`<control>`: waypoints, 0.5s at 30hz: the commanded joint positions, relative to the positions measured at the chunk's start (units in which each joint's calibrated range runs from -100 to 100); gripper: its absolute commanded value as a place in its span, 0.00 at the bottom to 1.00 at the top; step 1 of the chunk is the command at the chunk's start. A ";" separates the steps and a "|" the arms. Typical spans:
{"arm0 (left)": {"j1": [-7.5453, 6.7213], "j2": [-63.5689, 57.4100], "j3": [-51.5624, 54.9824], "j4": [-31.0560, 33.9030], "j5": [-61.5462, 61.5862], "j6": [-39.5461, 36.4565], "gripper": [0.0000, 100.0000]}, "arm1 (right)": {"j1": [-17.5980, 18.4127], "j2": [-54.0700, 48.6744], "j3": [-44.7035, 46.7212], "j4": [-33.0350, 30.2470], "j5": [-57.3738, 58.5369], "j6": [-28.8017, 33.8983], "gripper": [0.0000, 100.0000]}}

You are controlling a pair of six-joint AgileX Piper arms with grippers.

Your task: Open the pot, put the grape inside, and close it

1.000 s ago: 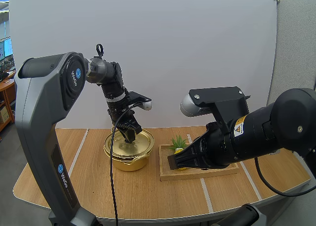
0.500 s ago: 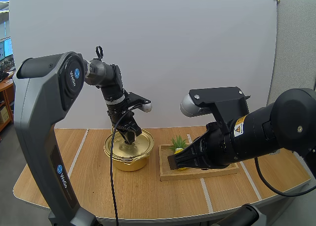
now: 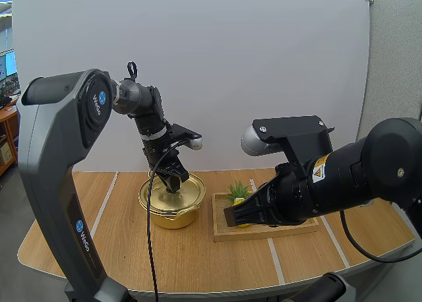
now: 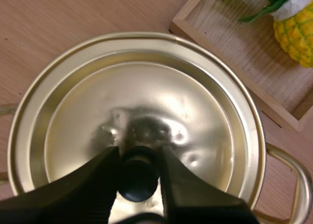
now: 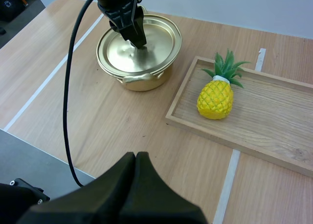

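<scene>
Opens the fingers of the left gripper around the black knob (image 4: pixel 139 177) of the lid (image 4: pixel 146 101), with the lid seated flat on the golden pot (image 5: pixel 142 79) just beside the wooden tray (image 5: pixel 274 136). Holds the right gripper (image 5: pixel 136 158) above the table (image 5: pixel 122 121) in front of that tray, fingers pressed together on nothing. Finds a yellow toy pineapple (image 5: pixel 215 99) sitting in the tray, apart from the pot.

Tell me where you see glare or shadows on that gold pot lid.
Left wrist view: the lid has soft glare patches and mirrors the left gripper as a dark smear by the knob. Right wrist view: even light, a mild sheen on the lid, a faint shadow under the pineapple.
</scene>
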 commanded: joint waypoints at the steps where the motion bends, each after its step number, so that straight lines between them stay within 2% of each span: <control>1: 0.02 0.38 0.64 -1.14 1.88 -0.29 1.00 | -0.28 -0.56 0.12 0.66 0.00 -0.37 0.00; 7: 0.02 -0.40 0.64 -1.14 3.37 -0.92 1.00 | -0.28 -0.56 0.12 1.55 0.00 -0.37 0.00; 15: 0.02 -7.30 0.52 -0.76 5.03 -0.92 1.00 | -0.28 -0.56 0.12 1.55 0.00 -0.37 0.00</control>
